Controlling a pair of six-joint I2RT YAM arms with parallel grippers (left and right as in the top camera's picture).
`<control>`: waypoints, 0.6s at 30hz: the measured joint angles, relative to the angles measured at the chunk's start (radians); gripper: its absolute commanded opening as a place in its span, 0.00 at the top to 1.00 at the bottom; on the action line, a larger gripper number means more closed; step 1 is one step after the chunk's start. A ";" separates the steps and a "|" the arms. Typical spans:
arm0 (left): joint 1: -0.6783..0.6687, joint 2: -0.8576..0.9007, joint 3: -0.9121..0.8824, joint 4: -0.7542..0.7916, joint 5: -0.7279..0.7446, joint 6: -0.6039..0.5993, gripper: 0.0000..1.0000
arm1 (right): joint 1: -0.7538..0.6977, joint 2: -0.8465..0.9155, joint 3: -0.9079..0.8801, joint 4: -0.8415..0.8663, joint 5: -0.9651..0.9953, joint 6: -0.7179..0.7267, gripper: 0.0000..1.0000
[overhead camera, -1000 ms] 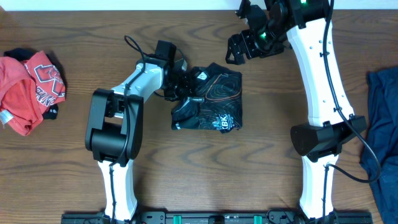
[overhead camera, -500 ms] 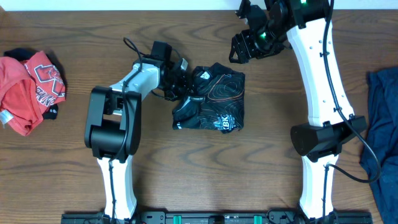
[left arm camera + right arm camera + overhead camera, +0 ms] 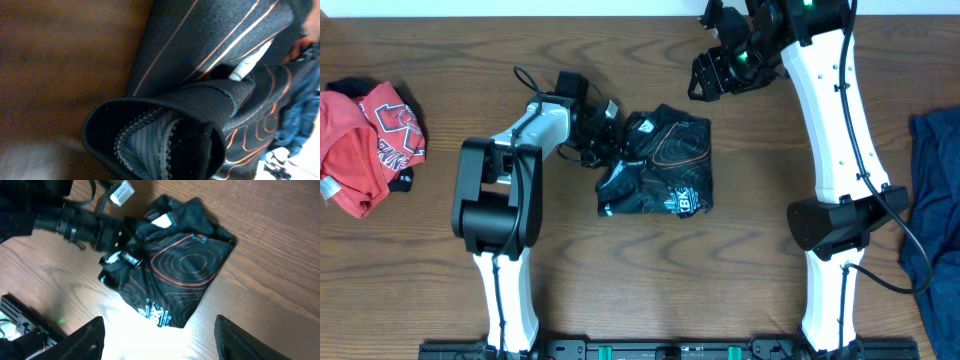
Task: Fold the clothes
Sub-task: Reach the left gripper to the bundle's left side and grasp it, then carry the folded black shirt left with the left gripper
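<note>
Our left arm point(image 3: 533, 126) reaches forward from its base and bends to the right. The left gripper point(image 3: 608, 140) lies low and slants downward, its fingers closed on the left edge of the jersey point(image 3: 665, 165). Our right arm point(image 3: 832, 110) stretches far forward and is raised, wrist tipped downward. The right gripper point(image 3: 159, 342) hovers with its fingers point(image 3: 84, 341) spread wide apart, holding nothing.

Overhead view evenly lit and sharp; left wrist view dim and blurred; right wrist view shows white glare on the brown wooden counter point(image 3: 125, 332).
</note>
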 measured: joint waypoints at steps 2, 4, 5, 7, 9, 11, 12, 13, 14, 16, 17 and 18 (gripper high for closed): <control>-0.005 -0.034 -0.023 -0.017 -0.050 -0.002 0.94 | 0.000 0.000 0.000 0.004 0.000 0.000 0.32; -0.010 -0.077 -0.051 -0.034 -0.119 -0.008 0.94 | 0.000 0.000 0.000 0.006 0.000 0.000 0.31; -0.010 -0.095 -0.064 -0.039 -0.151 -0.014 0.94 | 0.000 0.000 0.000 0.008 0.000 0.000 0.31; -0.010 -0.133 -0.089 -0.050 -0.227 -0.023 0.94 | 0.000 0.000 0.000 0.008 0.000 0.000 0.31; -0.009 -0.171 -0.110 -0.055 -0.295 -0.029 0.94 | 0.000 0.000 0.000 0.008 0.000 0.000 0.31; -0.008 -0.214 -0.126 -0.059 -0.348 -0.039 0.94 | 0.000 0.000 0.000 0.008 0.000 0.000 0.31; -0.007 -0.240 -0.129 -0.061 -0.365 -0.042 0.94 | 0.000 0.000 0.000 0.008 0.000 0.000 0.31; -0.007 -0.264 -0.130 -0.062 -0.378 -0.043 0.94 | 0.000 0.000 0.000 0.008 0.000 0.000 0.31; -0.007 -0.293 -0.130 -0.063 -0.389 -0.045 0.94 | 0.000 0.000 0.000 0.008 0.000 -0.001 0.31; -0.008 -0.352 -0.130 -0.061 -0.402 -0.045 0.94 | 0.000 0.000 0.000 0.008 0.000 -0.001 0.31; -0.008 -0.377 -0.130 -0.060 -0.405 -0.046 0.94 | 0.000 0.000 0.000 0.009 0.000 -0.003 0.31; -0.008 -0.408 -0.130 -0.057 -0.406 -0.047 0.94 | 0.000 0.000 0.000 0.010 0.000 -0.004 0.31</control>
